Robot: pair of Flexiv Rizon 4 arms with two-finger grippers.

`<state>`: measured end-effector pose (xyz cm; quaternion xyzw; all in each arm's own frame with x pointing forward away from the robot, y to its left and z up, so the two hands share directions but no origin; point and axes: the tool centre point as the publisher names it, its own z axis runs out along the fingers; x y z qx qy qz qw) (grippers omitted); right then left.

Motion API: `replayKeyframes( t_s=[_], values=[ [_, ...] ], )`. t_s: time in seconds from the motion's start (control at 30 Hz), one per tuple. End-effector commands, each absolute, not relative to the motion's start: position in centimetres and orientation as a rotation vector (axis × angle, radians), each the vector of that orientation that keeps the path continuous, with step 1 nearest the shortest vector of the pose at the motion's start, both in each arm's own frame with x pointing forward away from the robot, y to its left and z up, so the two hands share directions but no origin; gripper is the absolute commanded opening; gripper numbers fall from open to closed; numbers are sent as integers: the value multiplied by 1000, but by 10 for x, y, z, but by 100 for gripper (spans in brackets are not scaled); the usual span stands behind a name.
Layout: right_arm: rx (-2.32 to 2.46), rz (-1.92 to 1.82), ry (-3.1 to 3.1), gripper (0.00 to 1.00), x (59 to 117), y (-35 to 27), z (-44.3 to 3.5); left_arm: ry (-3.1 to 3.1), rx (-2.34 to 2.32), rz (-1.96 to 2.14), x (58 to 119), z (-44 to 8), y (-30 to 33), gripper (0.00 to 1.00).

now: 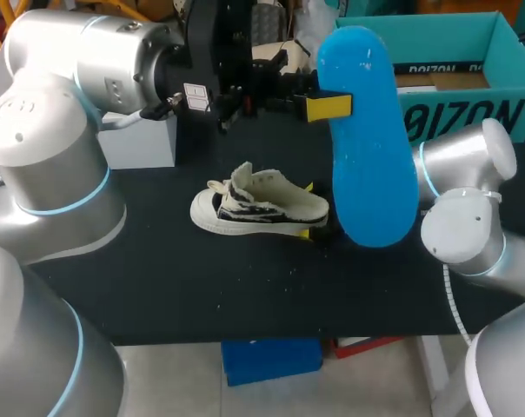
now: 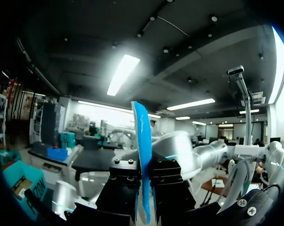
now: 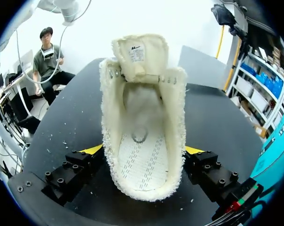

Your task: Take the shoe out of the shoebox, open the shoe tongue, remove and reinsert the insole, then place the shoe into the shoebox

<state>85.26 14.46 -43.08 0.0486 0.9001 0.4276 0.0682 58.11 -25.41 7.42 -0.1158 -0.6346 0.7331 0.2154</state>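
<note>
Our left gripper (image 1: 328,106) pinches the blue insole (image 1: 367,148) aloft, just right of the shoe (image 1: 262,208). Our right gripper (image 3: 144,153) seemingly clamps its heel on the table (image 1: 158,278), toe pointing left, opening upward.

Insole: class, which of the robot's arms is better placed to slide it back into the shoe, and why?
Left. The left claw is shut on the blue insole, held up in the air; the right claw is shut on the shoe at its heel, with the tongue open.
</note>
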Motion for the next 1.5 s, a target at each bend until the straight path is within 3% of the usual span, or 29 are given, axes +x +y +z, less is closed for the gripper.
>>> replayKeyframes(
  t_s=[0.03,0.63,1.03,1.5],
  values=[
    [128,1409,2661,100,856,140,-432,-1760,-319,2037,580,73,-256,0],
    [130,1341,2742,100,861,127,-433,-1760,-319,2037,580,73,-256,0],
    [-35,592,3150,100,873,99,-385,-1760,-319,2037,580,73,-256,0],
    [38,-100,3149,100,892,135,-372,-1760,-319,2037,580,73,-256,0]
  ],
)
